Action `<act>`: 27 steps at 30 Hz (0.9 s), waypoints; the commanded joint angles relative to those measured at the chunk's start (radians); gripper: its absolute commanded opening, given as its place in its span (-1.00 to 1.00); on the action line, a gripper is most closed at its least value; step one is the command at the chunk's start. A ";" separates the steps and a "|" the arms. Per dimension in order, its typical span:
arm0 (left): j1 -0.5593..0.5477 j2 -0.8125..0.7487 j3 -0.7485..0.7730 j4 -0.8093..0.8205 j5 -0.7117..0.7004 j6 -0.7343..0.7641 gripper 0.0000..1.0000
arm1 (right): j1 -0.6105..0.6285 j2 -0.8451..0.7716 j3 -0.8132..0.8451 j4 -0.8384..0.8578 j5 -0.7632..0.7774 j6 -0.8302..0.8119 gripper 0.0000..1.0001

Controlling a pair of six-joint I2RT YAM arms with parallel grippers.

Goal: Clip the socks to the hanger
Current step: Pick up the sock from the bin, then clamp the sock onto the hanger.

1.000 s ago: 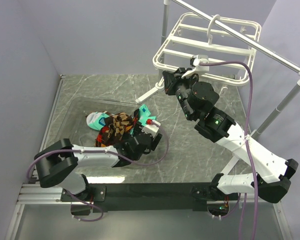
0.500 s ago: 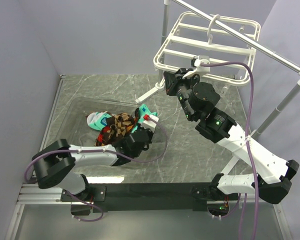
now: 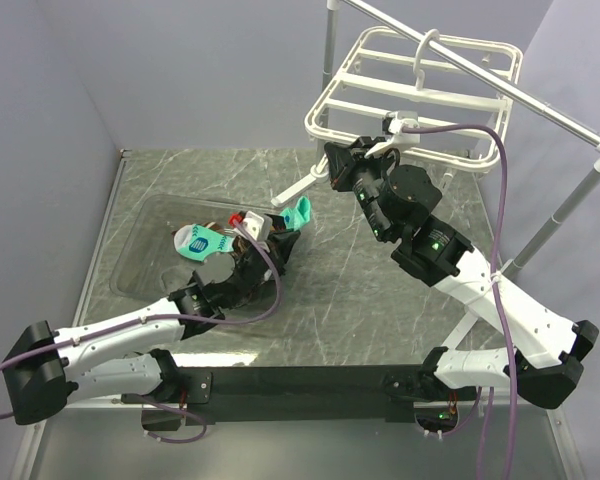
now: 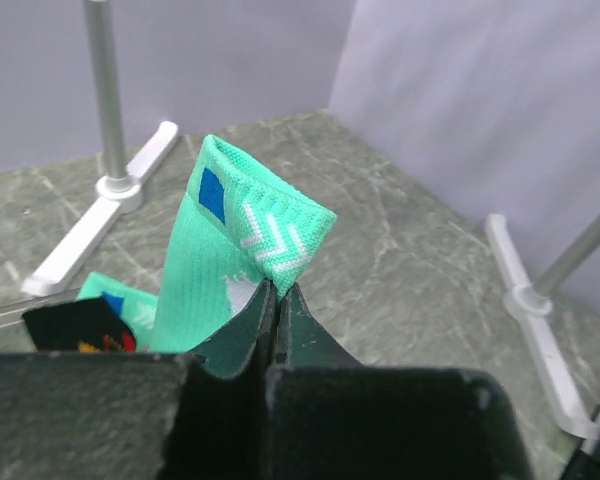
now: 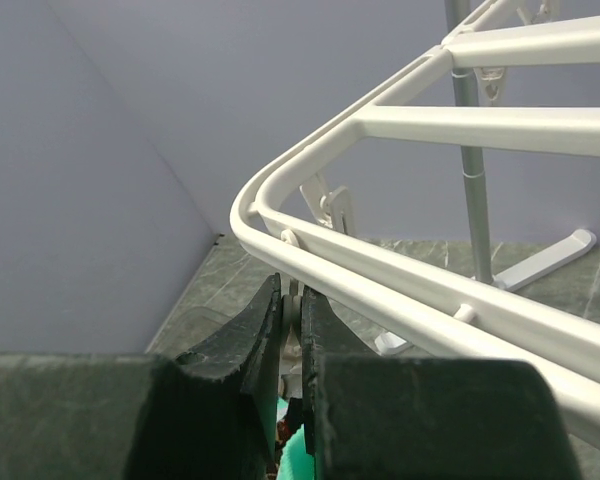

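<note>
My left gripper (image 3: 285, 230) (image 4: 278, 290) is shut on a mint-green sock (image 3: 299, 212) (image 4: 242, 232), pinching it near the cuff and holding it above the table, below the hanger. A second mint-green sock (image 3: 196, 243) lies in the clear tray. In the left wrist view, a corner of an argyle sock (image 4: 82, 326) shows at the lower left. The white hanger (image 3: 412, 92) (image 5: 450, 295) hangs from the pole. My right gripper (image 3: 332, 167) (image 5: 291, 287) is shut on a small white clip (image 5: 293, 303) under the hanger's near-left rim.
A clear plastic tray (image 3: 140, 262) sits on the grey marble table at the left. The silver stand has an upright pole (image 3: 332, 70) with a white foot (image 3: 300, 187) behind the sock, and a slanted pole (image 3: 560, 212) at the right. Lilac walls close in on three sides.
My left gripper shut on the mint-green sock in the pile and lifted it almost straight up, the arm stretching out. The right arm stayed on the clip.
</note>
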 commanded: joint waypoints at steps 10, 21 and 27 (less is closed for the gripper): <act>0.001 0.029 0.215 0.022 0.080 -0.045 -0.99 | 0.001 -0.019 -0.034 0.037 -0.007 -0.013 -1.00; 0.000 0.064 0.278 0.040 0.110 -0.007 -0.99 | 0.001 -0.021 -0.038 0.037 -0.002 -0.023 -1.00; 0.001 0.064 0.298 0.043 0.109 0.009 -0.99 | 0.001 -0.024 -0.046 0.037 0.002 -0.025 -1.00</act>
